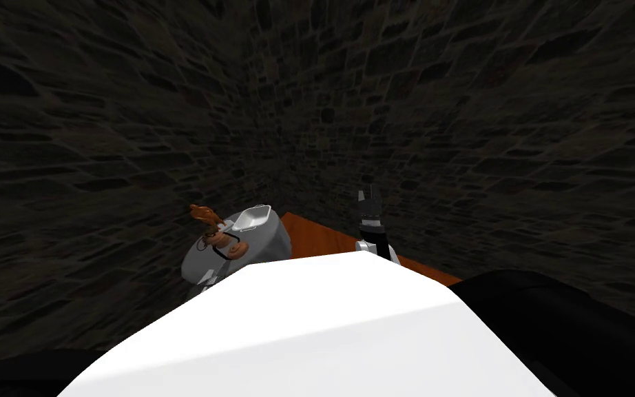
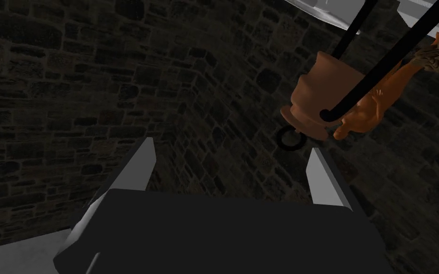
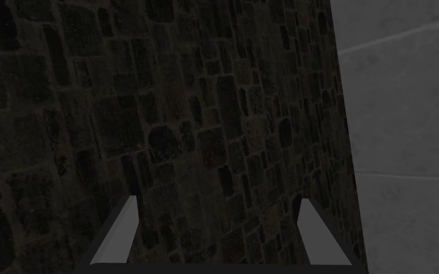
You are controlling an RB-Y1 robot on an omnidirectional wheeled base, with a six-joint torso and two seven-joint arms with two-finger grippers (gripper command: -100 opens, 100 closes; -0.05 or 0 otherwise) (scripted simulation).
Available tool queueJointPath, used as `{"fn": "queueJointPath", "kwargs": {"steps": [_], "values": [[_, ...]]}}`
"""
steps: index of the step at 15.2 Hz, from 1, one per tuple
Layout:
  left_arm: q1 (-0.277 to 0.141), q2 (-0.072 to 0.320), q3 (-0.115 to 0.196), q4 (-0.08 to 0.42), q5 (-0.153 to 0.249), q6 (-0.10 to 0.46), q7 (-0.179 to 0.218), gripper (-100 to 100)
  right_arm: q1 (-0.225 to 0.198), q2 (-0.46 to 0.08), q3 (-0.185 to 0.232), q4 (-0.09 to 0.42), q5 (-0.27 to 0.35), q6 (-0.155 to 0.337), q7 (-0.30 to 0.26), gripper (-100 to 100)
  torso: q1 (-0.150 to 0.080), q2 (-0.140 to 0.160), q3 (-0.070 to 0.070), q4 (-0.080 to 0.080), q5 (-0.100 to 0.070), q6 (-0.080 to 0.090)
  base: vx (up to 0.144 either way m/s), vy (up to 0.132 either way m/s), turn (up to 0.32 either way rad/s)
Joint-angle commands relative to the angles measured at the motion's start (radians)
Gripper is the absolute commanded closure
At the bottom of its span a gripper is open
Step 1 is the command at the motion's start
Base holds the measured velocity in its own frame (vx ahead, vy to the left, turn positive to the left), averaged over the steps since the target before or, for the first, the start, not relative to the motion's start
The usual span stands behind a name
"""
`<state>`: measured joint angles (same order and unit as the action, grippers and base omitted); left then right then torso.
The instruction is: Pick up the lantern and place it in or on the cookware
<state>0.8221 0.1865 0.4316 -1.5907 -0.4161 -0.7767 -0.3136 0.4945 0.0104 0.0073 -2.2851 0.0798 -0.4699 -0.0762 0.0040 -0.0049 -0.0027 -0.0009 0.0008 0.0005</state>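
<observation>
The left gripper (image 2: 233, 169) is held with its fingers spread and nothing between them. The lantern (image 2: 317, 95), a brown body with a black wire handle, is seen just beyond the fingertips. It lies off the line between them, out past one finger, so the gap is aimed beside it rather than at it. Its body is seen slanted against the fingers' line, and whether it stands upright cannot be told. In the head view it is found on the near left part of a grey round top (image 1: 271, 240), with an orange figurine (image 1: 202, 214) just to its far left and the white pan (image 1: 251, 219) just behind it, to the far right. The left arm is judged the nearer one, and a sideways shift would be called for before any closing. Farther right, the right gripper (image 3: 221, 221) is held up over an orange table (image 1: 316, 241), fingers spread and empty, well apart from the lantern
</observation>
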Motion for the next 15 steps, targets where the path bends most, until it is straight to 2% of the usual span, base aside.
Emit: {"fn": "queueJointPath", "kwargs": {"steps": [1,2,4,5,6,7,8,10,11,12,14,15], "values": [[0.045,-0.004,0.039,0.050,-0.035,-0.050,-0.024,-100,0.000,0.000,0.000,0.000,0.000,0.000,0.000,0,0.000,0.000,0.000,0.000,0.000,0.000,0.105,0.046,-0.415],[0.045,-0.004,0.039,0.056,-0.035,-0.050,-0.024,-100,0.000,0.000,0.000,0.000,0.000,0.000,0.000,0,0.001,-0.001,-0.001,0.000,0.000,0.000,0.093,0.058,-0.246],[0.090,-0.005,0.078,0.113,-0.072,-0.101,-0.045,-100,0.000,0.000,0.000,0.000,0.000,0.000,0.000,0,0.002,-0.002,-0.001,-0.001,0.000,-0.001,0.117,0.070,-0.224],[0.090,-0.005,0.078,0.116,-0.072,-0.101,-0.045,-100,0.000,0.000,0.000,0.000,0.000,0.000,0.000,0,0.003,-0.003,-0.002,-0.001,0.000,0.000,0.110,0.069,-0.226],[0.112,-0.004,0.096,0.143,-0.090,-0.126,-0.054,-100,0.000,0.000,0.000,0.000,0.000,0.000,0.000,0,0.003,-0.003,-0.002,-0.001,0.001,0.000,0.113,0.060,-0.288],[0.112,-0.004,0.096,0.144,-0.090,-0.126,-0.054,-100,0.000,0.000,0.000,0.000,0.000,0.000,0.000,0,0.002,-0.003,-0.002,-0.001,0.000,0.000,0.100,0.066,-0.195],[0.133,-0.002,0.113,0.171,-0.107,-0.150,-0.063,-100,0.000,0.000,0.000,0.000,0.000,0.000,0.000,0,0.002,-0.003,-0.002,-0.001,0.000,0.000,0.100,0.066,-0.186],[0.133,-0.002,0.113,0.171,-0.107,-0.150,-0.063,-100,0.000,0.000,0.000,0.000,0.000,0.000,0.000,0,0.002,-0.003,-0.002,-0.001,0.000,-0.001,0.077,0.054,-0.085],[0.154,0.001,0.129,0.197,-0.124,-0.174,-0.071,-100,0.000,0.000,0.000,0.000,0.000,0.000,0.000,0,0.001,-0.002,-0.001,0.000,0.000,-0.001,0.061,0.047,-0.125],[0.154,0.001,0.129,0.197,-0.124,-0.174,-0.071,-100,0.000,0.000,0.000,0.000,0.000,0.000,0.000,0,0.000,-0.001,-0.001,0.000,0.000,0.000,0.063,0.054,-0.153],[0.192,0.008,0.158,0.243,-0.156,-0.218,-0.086,-100,0.000,0.000,0.000,0.000,0.000,0.000,0.000,0,0.001,-0.001,-0.001,0.000,0.000,0.000,0.084,0.069,-0.227],[0.192,0.008,0.158,0.243,-0.156,-0.218,-0.086,-100,0.000,0.000,0.000,0.000,0.000,0.000,0.000,0,0.002,-0.002,-0.001,0.000,0.000,0.000,0.106,0.090,-0.165]]}}
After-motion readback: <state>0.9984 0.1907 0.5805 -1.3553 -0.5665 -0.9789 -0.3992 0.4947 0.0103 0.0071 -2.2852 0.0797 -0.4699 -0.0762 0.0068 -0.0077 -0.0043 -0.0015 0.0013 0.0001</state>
